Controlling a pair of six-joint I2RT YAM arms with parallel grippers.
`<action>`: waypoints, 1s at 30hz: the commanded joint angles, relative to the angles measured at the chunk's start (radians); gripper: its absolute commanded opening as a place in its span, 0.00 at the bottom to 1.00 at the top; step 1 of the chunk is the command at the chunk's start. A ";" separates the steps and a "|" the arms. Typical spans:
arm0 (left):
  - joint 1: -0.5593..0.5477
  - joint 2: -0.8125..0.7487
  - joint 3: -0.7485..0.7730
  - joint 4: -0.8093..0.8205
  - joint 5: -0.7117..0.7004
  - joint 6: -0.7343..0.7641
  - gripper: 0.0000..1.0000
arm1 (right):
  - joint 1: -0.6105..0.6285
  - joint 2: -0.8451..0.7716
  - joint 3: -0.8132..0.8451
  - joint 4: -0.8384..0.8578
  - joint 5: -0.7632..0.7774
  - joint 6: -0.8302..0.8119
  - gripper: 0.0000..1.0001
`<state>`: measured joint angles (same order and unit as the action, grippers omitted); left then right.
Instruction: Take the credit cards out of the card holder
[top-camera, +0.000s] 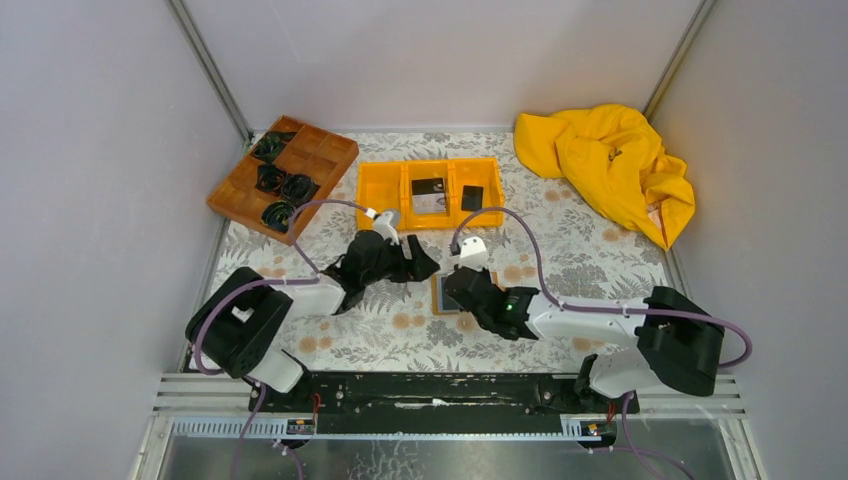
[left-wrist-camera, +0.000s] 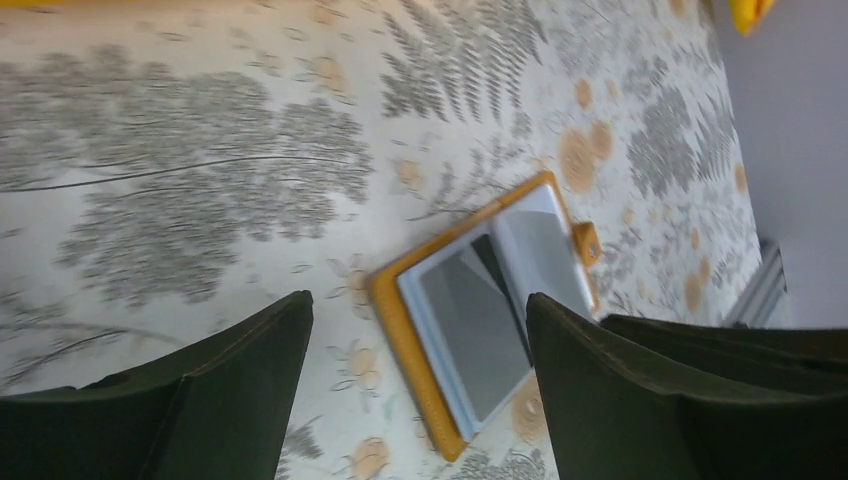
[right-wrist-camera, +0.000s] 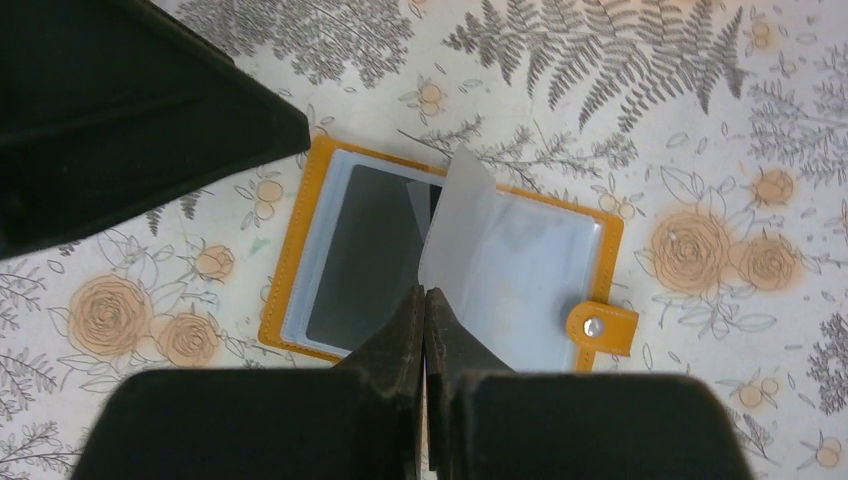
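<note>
While reading from the right gripper (right-wrist-camera: 424, 300), note fingers pressed shut at the near edge of the open card holder (right-wrist-camera: 530, 265); unclear whether nipping its raised clear sleeve (right-wrist-camera: 462, 225). Lies crosswise to them, dark credit card (right-wrist-camera: 365, 250) just left. Farther off: left gripper (left-wrist-camera: 418, 300), spread wide, empty, facing it.

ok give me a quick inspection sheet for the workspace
surface: floral cloth, flat
job's things: holder open, dark card in one pocket, sleeve raised; one black card and one mostly pale grey card in bin
clutter: tray with black coils, yellow cloth far right
grippers: left gripper open, empty; right gripper shut at sleeve's base, grip unclear
cables: purple cables loop off both arms
surroundings: grey walls, metal rail at near edge
</note>
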<state>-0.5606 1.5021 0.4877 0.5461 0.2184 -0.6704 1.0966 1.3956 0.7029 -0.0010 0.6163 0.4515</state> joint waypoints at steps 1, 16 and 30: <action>-0.046 0.033 0.056 0.072 0.084 0.040 0.85 | -0.005 -0.073 -0.036 -0.041 0.062 0.093 0.00; -0.134 0.128 0.134 0.056 0.169 0.073 0.81 | -0.006 -0.217 -0.166 -0.111 0.102 0.202 0.25; -0.177 0.159 0.168 0.023 0.142 0.081 0.80 | -0.006 -0.390 -0.210 -0.262 0.185 0.282 0.37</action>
<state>-0.7296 1.6470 0.6281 0.5606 0.3595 -0.6094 1.0966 1.0657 0.4938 -0.2050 0.7170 0.6933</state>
